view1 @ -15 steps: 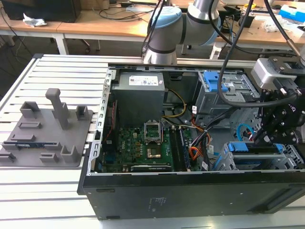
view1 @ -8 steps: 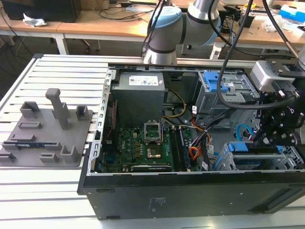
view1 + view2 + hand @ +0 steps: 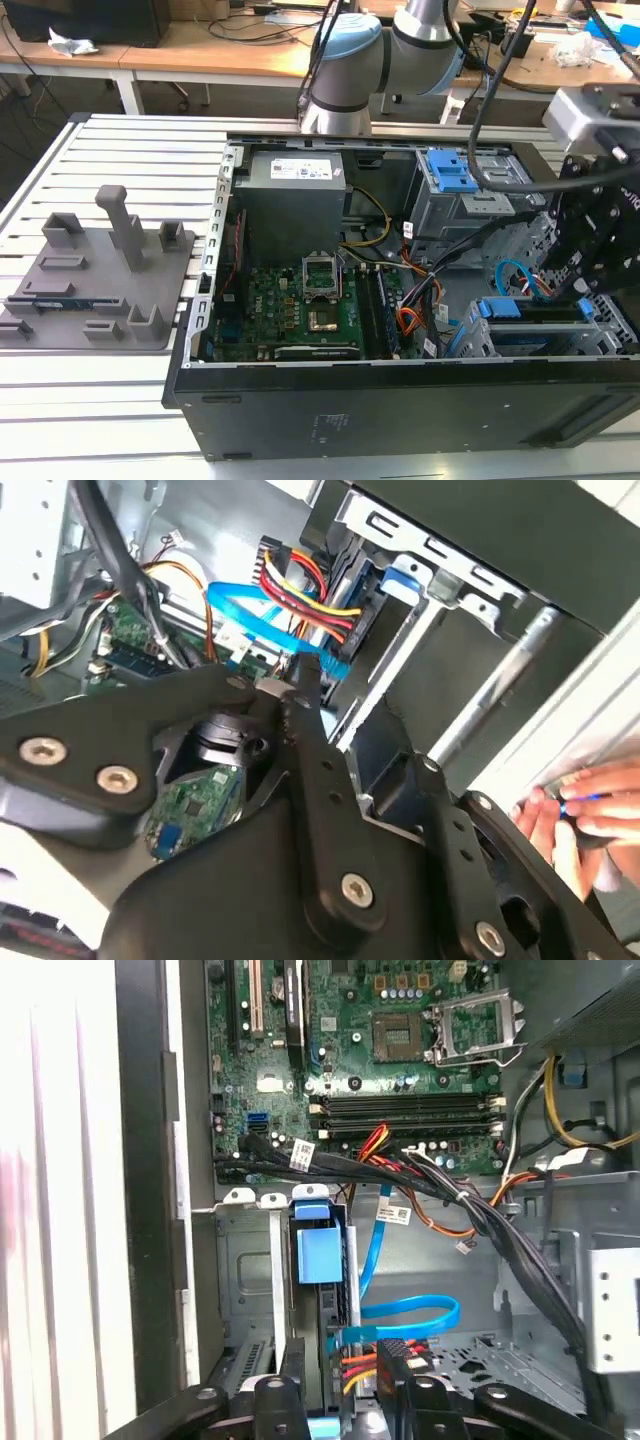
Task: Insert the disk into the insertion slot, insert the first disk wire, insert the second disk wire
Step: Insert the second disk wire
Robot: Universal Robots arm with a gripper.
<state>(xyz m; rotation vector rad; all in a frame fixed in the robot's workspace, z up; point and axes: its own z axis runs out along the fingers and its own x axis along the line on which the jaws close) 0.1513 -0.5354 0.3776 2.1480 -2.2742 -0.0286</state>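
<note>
The disk in its blue caddy lies inside the insertion slot, a low grey cage at the case's corner on the exterior view's right. My black gripper hangs right over it. The first disk wire, red, orange and yellow strands, runs to the disk's rear, as the second wrist view also shows of the first disk wire. The light-blue second disk wire loops beside it, and the second disk wire ends at the disk's rear right by my gripper.
The open case holds a green motherboard, a power supply and a taller cage with a blue latch. A thick black cable bundle crosses above the slot. A grey fixture sits outside the case. A person's hand is at the second wrist view's right edge.
</note>
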